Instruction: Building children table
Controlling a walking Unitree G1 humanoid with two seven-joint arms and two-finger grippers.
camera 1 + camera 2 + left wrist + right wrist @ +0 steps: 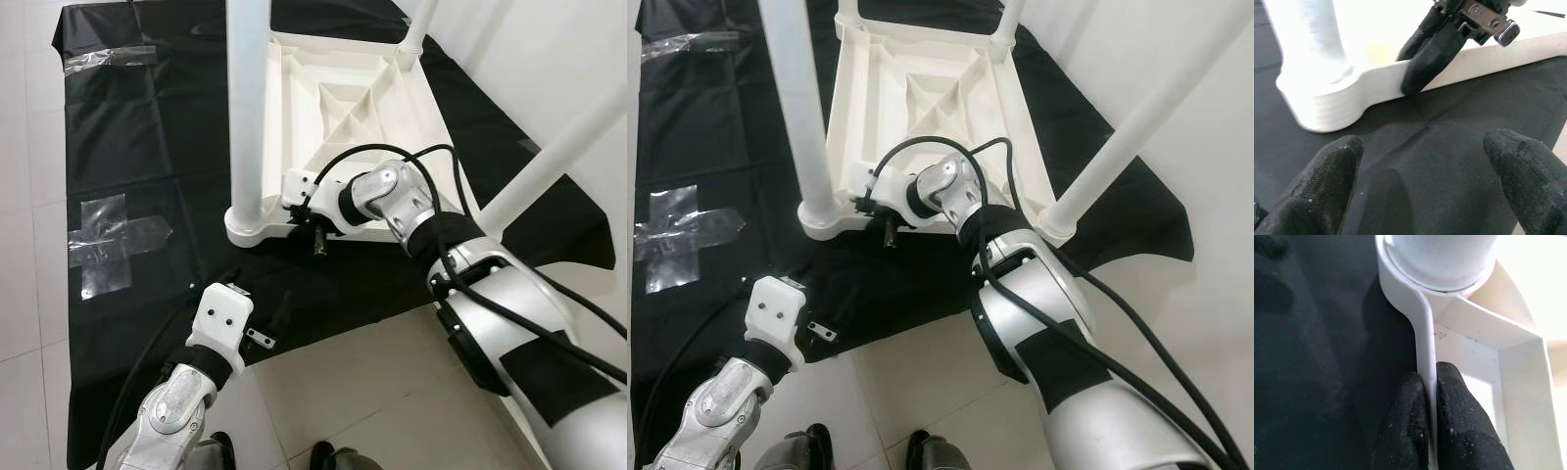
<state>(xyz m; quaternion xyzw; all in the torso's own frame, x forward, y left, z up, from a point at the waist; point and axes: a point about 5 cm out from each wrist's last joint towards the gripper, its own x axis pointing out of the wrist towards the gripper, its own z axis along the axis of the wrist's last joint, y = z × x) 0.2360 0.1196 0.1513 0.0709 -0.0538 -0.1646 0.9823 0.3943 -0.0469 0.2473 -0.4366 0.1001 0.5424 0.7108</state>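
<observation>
White plastic upturned table (pixel 921 88) rests on black floor sheet (pixel 715 137); right gripper (pixel 884 223) contacts its near rim.

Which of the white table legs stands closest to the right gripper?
The near-left leg, in the corner socket right beside the right gripper, whose fingers pinch the table top's rim next to it. The other legs stand at farther corners.

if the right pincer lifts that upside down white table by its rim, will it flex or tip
The table top looks like ribbed moulded plastic, so probably stiff and light. The right pincer pinches only a thin rim near one corner, so the far side would likely sag and pivot. The upright legs raise the weight, making it apt to tip.
</observation>
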